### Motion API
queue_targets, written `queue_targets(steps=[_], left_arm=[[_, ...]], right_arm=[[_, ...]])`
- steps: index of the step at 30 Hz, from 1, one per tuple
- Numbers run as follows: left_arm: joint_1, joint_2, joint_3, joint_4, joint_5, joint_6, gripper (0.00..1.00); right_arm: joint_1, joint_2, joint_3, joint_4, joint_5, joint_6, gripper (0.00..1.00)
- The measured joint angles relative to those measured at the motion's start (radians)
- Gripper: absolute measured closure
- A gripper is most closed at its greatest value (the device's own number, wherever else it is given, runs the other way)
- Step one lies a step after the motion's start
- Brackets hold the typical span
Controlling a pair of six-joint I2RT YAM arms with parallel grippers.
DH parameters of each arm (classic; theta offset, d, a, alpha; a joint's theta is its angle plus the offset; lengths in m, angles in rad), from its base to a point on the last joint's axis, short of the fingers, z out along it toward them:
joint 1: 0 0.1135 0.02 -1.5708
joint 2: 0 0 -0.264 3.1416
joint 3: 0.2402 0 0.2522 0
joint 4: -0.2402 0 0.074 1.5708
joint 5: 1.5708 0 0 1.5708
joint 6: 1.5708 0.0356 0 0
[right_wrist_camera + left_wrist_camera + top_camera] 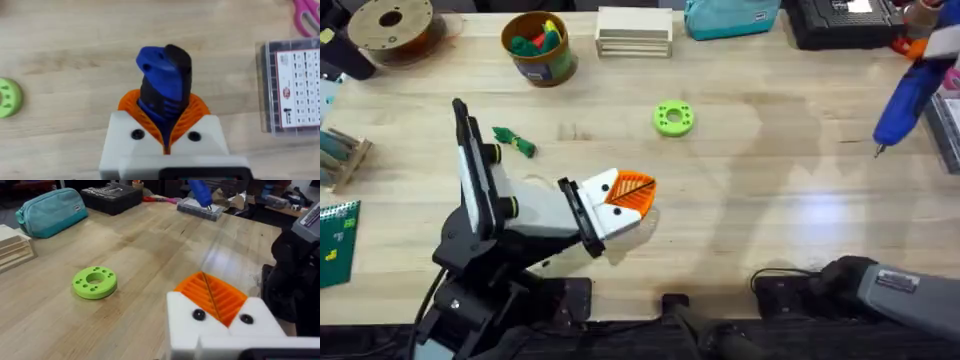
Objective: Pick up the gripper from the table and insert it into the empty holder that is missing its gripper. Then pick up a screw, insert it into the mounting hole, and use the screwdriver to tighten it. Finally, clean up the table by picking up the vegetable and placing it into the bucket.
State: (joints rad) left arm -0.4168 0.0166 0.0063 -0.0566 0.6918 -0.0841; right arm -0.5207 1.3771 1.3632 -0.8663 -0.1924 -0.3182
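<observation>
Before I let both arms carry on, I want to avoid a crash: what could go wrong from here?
1. The right gripper holds the blue screwdriver in the air beside the clear screw box; a slip could drop it onto the box.
2. The left gripper hovers low over the table, its orange pads pressed together. Lowering it could scrape the wood.
3. The dark-green vegetable lies close beside the left arm; a swing could knock it away from the bucket.

surface: pale wooden planks | light: soft sheen mid-right | far edge: dark cluttered room
</observation>
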Motion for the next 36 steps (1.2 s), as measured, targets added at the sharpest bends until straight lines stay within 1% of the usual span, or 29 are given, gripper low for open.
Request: queue_targets(steps=[1, 4, 8, 13, 14, 15, 18, 22, 26, 31, 34, 35, 36], left_arm=[[0.000, 0.000, 0.000, 0.000, 0.000, 0.000, 0.995], [0.000, 0.000, 0.000, 0.000, 0.000, 0.000, 0.995], [0.000, 0.000, 0.000, 0.000, 0.000, 0.000, 0.995], [0.000, 0.000, 0.000, 0.000, 0.000, 0.000, 0.995], [0.000, 0.000, 0.000, 0.000, 0.000, 0.000, 0.995], [0.000, 0.000, 0.000, 0.000, 0.000, 0.000, 0.995], [0.000, 0.000, 0.000, 0.000, 0.000, 0.000, 0.995], [0.000, 0.000, 0.000, 0.000, 0.000, 0.000, 0.995], [0.000, 0.000, 0.000, 0.000, 0.000, 0.000, 0.995], [0.000, 0.000, 0.000, 0.000, 0.000, 0.000, 0.995], [0.000, 0.000, 0.000, 0.000, 0.000, 0.000, 0.995], [0.000, 0.000, 0.000, 0.000, 0.000, 0.000, 0.995], [0.000, 0.000, 0.000, 0.000, 0.000, 0.000, 0.995]], right_arm=[[0.039, -0.061, -0.002, 0.021, -0.034, 0.025, 0.970], [0.099, -0.119, -0.025, 0.079, -0.055, 0.065, 0.970], [0.201, -0.213, -0.117, 0.197, -0.069, 0.136, 0.970], [0.360, -0.339, -0.307, 0.446, -0.077, 0.240, 0.970], [0.464, -0.398, -0.424, 0.599, -0.082, 0.288, 0.970], [0.498, -0.411, -0.459, 0.645, -0.088, 0.305, 0.970], [0.587, -0.422, -0.546, 0.794, -0.125, 0.345, 0.970], [0.692, -0.417, -0.619, 0.974, -0.174, 0.371, 0.970], [0.775, -0.399, -0.633, 1.108, -0.224, 0.386, 0.970], [0.869, -0.359, -0.633, 1.345, -0.348, 0.433, 0.970], [0.935, -0.345, -0.633, 1.440, -0.402, 0.468, 0.970], [1.003, -0.334, -0.633, 1.502, -0.430, 0.485, 0.970], [1.067, -0.334, -0.633, 1.525, -0.444, 0.497, 0.970]])
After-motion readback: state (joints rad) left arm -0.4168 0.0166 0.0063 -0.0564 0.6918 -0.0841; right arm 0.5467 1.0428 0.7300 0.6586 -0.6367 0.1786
